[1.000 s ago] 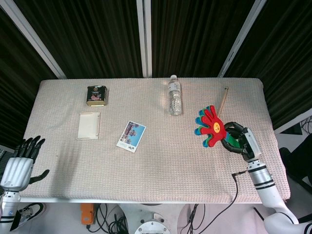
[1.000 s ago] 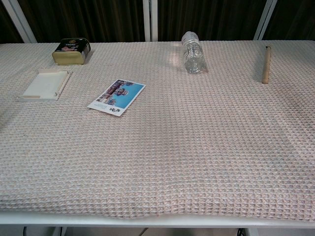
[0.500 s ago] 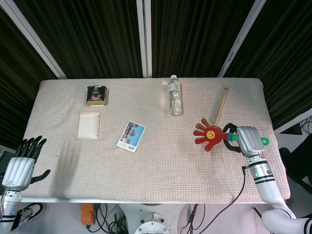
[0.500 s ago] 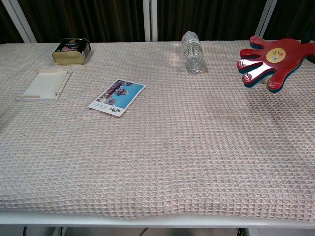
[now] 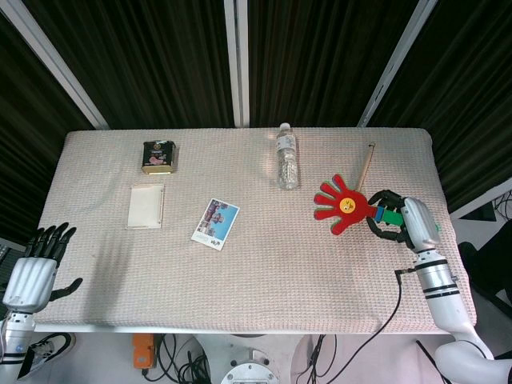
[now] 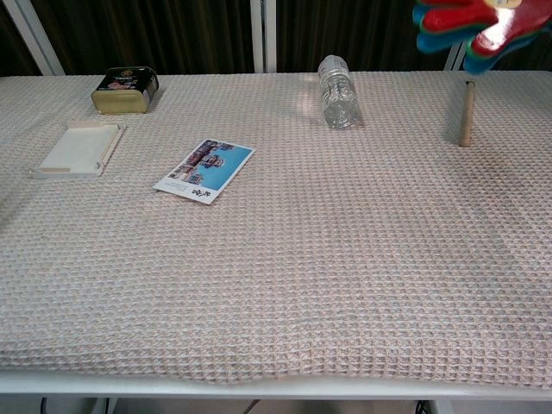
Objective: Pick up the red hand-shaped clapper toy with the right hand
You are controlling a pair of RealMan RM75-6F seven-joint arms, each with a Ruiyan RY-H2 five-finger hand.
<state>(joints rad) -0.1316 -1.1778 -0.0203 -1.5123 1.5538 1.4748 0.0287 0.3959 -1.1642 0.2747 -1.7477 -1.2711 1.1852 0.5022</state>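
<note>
Over the right end of the table (image 5: 240, 296), up higher now than half a second back: clapper toy (image 5: 342, 206) lifted, red palm raised toward the top edge of the chest view (image 6: 477, 21) where before it hung lower against the cloth. Tilted a touch differently too, red fingers fanned out to the left in the head view, blue and green layers peeking from beneath. Handle end clamped in the right hand (image 5: 400, 221), fingers wrapped around it, toy sticking out leftward from the grip and clear of the cloth. Right hand itself out of the chest view. Wooden stick (image 5: 365, 166) lying on the cloth just behind the toy, uncovered again in the chest view (image 6: 467, 112). Far left, near the front edge: left hand (image 5: 36, 268) held off the table, holding nothing, fingers straight and slightly apart, same spot as before. Rest unmoved: water bottle (image 5: 286, 157) on its side near the back, small tin (image 5: 158, 156) at back left, pale flat tray (image 5: 146, 206) in front of it, printed card (image 5: 215, 223) lying askew toward the middle. Pinkish waffle-weave cloth across the whole tabletop. Dark pleated curtains with pale upright posts behind; cables trailing on the floor beneath the front edge.
</note>
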